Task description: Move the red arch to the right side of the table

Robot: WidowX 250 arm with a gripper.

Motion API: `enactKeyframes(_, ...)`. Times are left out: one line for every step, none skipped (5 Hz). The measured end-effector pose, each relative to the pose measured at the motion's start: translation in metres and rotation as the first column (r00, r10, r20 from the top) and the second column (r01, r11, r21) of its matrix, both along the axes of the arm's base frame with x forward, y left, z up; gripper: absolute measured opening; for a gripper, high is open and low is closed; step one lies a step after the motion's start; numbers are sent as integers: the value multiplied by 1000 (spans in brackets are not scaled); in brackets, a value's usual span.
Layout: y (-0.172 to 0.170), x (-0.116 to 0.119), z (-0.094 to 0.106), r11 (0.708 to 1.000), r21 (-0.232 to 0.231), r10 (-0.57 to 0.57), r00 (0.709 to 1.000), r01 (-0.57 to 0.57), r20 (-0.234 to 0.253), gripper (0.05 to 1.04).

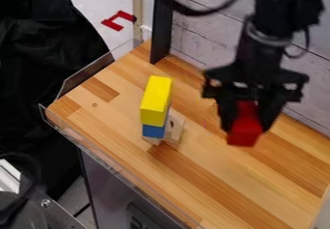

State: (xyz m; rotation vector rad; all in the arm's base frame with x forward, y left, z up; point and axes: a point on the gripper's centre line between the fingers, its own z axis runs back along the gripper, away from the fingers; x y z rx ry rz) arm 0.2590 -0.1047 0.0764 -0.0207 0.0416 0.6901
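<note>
The black gripper (247, 124) hangs at the right of the camera view, over the wooden table (213, 175). It is shut on the red arch (243, 135), with one finger at each side of it. The arch is held above the tabletop, its lower end pointing down toward the camera; its curved cut-out cannot be made out from this angle.
Left of the gripper stands a stack with a long yellow block (156, 100) on a blue block (153, 131), beside a light wooden piece (174, 126). A clear rim (116, 158) edges the table; a black post (161, 25) rises behind.
</note>
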Motion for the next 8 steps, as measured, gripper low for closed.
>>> enactKeyframes(-8, 1, -20, 989, -38, 145, 989, -145, -2, 583)
enactKeyframes(-10, -6, -37, 921, -69, 383, 924, -382, 1, 583)
enactKeyframes(-12, -8, -44, 811, -95, 580, 814, -578, 2, 583)
enactKeyframes(-16, -7, -46, 754, -125, 649, 761, -645, -14, 583)
enactKeyframes(-16, -9, -57, 744, -104, 661, 750, -660, -35, 583)
enactKeyframes(-15, -8, -69, 754, -71, 652, 757, -653, -41, 583)
enactKeyframes(-14, -7, -86, 751, -42, 657, 752, -659, -49, 583)
enactKeyframes(-18, -6, -95, 729, -48, 680, 730, -683, -67, 583)
